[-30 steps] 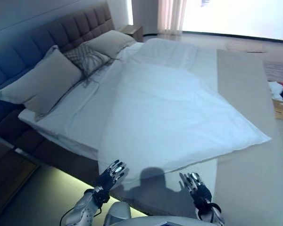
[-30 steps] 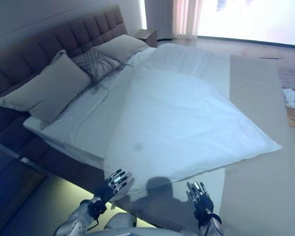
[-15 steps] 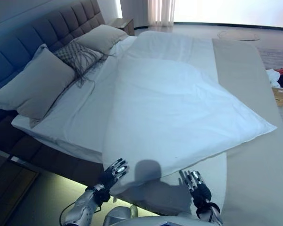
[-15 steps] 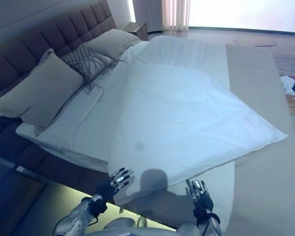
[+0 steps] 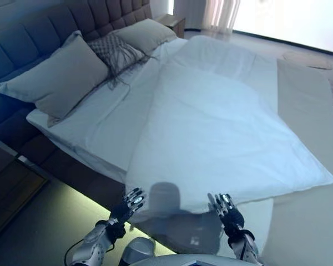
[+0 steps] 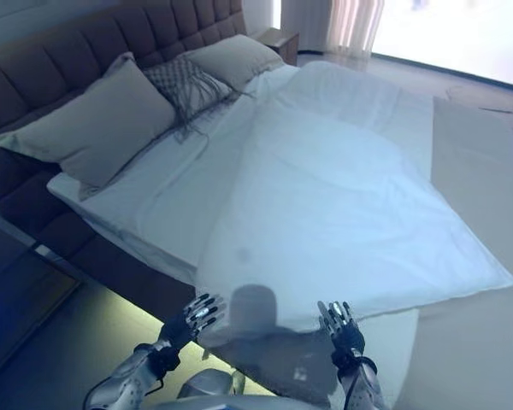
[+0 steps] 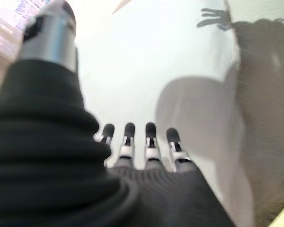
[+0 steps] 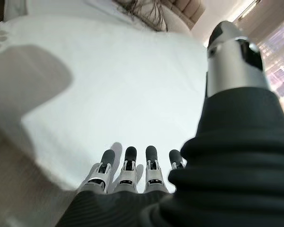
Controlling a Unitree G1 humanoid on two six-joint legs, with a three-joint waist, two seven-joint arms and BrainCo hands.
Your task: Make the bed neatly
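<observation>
Hovering open-fingered over duvet (image 5: 222,133): left hand (image 5: 130,204), right hand (image 5: 225,209); pillows (image 5: 61,77) beyond.

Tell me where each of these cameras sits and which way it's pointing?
Left eye view: on the head, looking down over the white duvet, pillows and both open hands.
Right eye view: beside it, the same scene.
Left wrist view: on the left arm, along the left hand toward the duvet.
Right wrist view: along the right hand toward the duvet.
All share the duvet.
</observation>
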